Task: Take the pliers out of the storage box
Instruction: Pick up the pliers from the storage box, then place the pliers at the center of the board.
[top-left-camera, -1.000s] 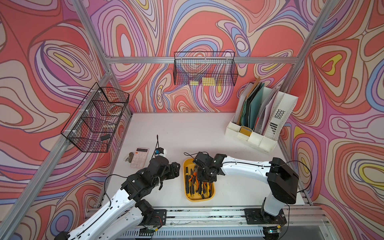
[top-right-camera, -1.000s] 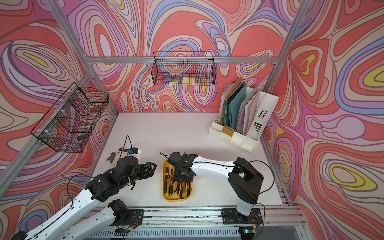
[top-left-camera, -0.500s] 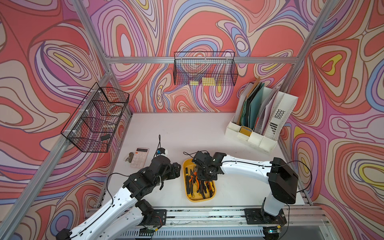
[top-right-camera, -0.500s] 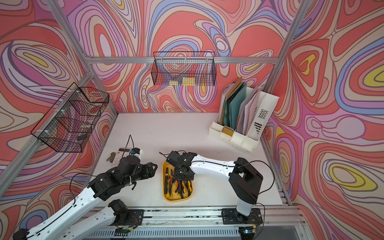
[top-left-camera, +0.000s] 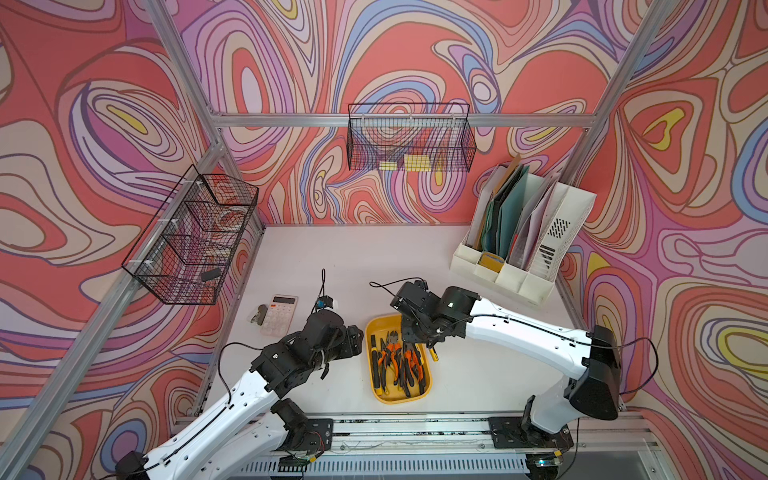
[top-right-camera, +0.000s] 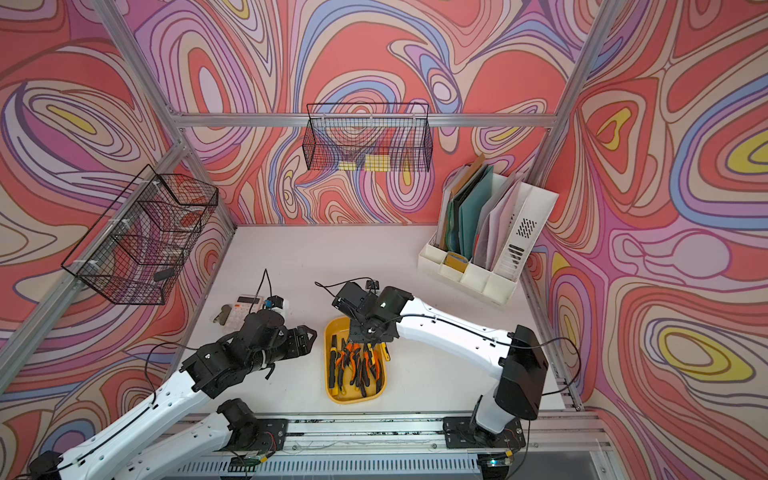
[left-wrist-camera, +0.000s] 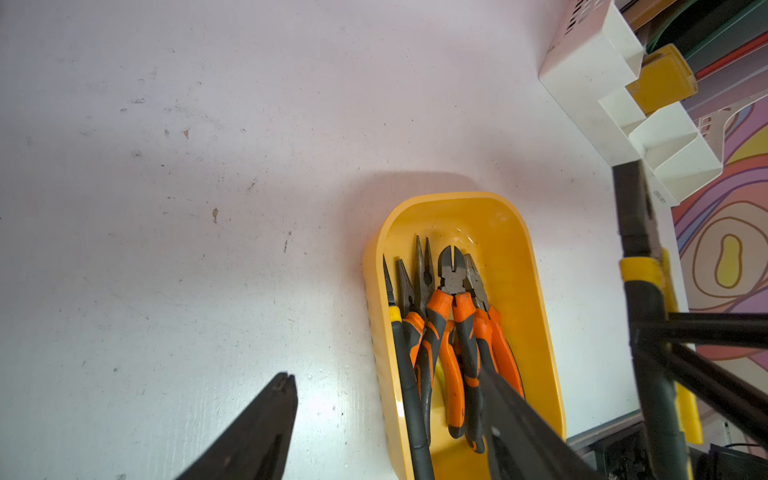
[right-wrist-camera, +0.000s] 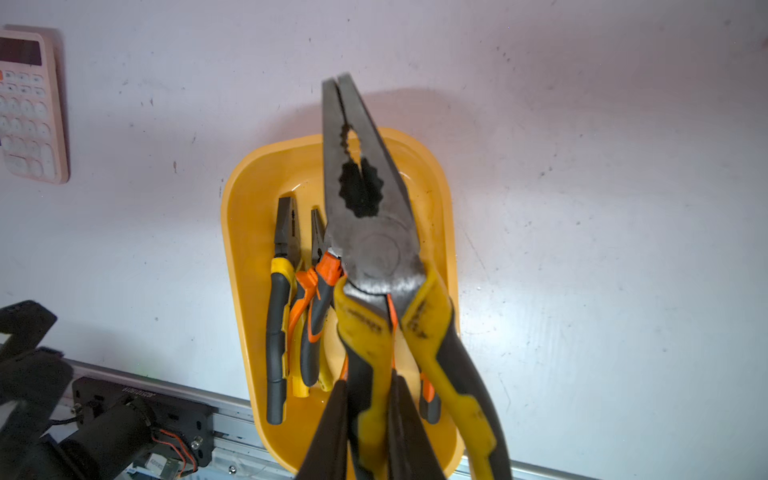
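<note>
Top views. The storage box (top-left-camera: 400, 401) is sitting near the front edge of the table (top-left-camera: 332, 257), about midway along it. The right gripper (top-left-camera: 414, 343) is hanging over the box's far half, clamped on a yellow-and-black pair. These held pliers (top-left-camera: 433, 356) are showing a handle end just past the box's right rim. The left gripper (top-right-camera: 309, 338) is hovering just beside the left rim, jaws apart, carrying nothing.

Left wrist. The left gripper (left-wrist-camera: 384, 374) is straddling the near left rim, one finger over bare table and one over the box. The other pliers (left-wrist-camera: 453, 291) are lying inside with heads toward the far end and handles overlapping.

Right wrist. The right gripper (right-wrist-camera: 370, 415) is pinching one handle only, and the second handle is splaying free. The head of the held pliers (right-wrist-camera: 374, 232) is pointing beyond the far rim. Whether the free handle is clear of the pile cannot be told here. A calculator (right-wrist-camera: 29, 108) is lying toward the left edge.

Judgement:
- A one-handle grip is letting the tool pivot, so it should be raised straight and slowly until the free handle is clearing the rim.
- It should then be carried to bare table right of the box.
- It should be laid flat there before the jaws part.
- The left gripper should be staying out of the path.
</note>
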